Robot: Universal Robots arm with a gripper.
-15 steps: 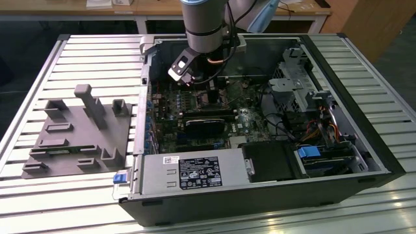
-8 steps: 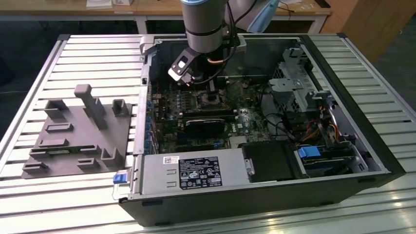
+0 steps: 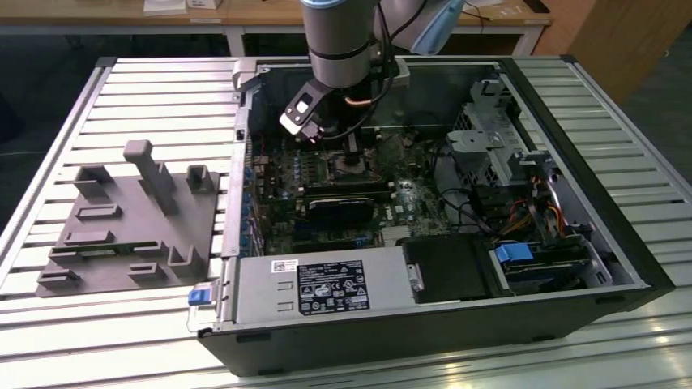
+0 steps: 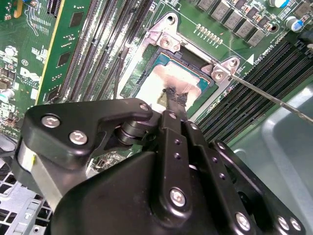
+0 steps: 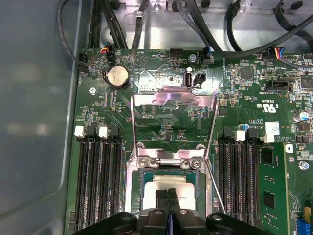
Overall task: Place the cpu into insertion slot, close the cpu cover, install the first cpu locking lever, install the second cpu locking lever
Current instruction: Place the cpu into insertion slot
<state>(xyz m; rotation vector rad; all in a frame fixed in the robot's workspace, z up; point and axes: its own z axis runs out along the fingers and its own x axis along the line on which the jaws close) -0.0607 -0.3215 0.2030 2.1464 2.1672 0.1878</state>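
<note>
The cpu lies flat in the insertion slot, its dull silver top facing up. In both wrist views my gripper is shut, its two black fingertips pressed together with nothing between them, right over the middle of the cpu. Whether the tips touch the chip, I cannot tell. The cpu cover is swung open and lies back on the green board behind the insertion slot. A thin locking lever sticks out loose beside the insertion slot. In the exterior view the gripper reaches down inside the computer case.
Long black memory slots flank the socket on both sides. An upright circuit board sits just in front of it, and a power supply fills the case front. Drive cage and cables are on the exterior view's right. A grey fixture lies outside on its left.
</note>
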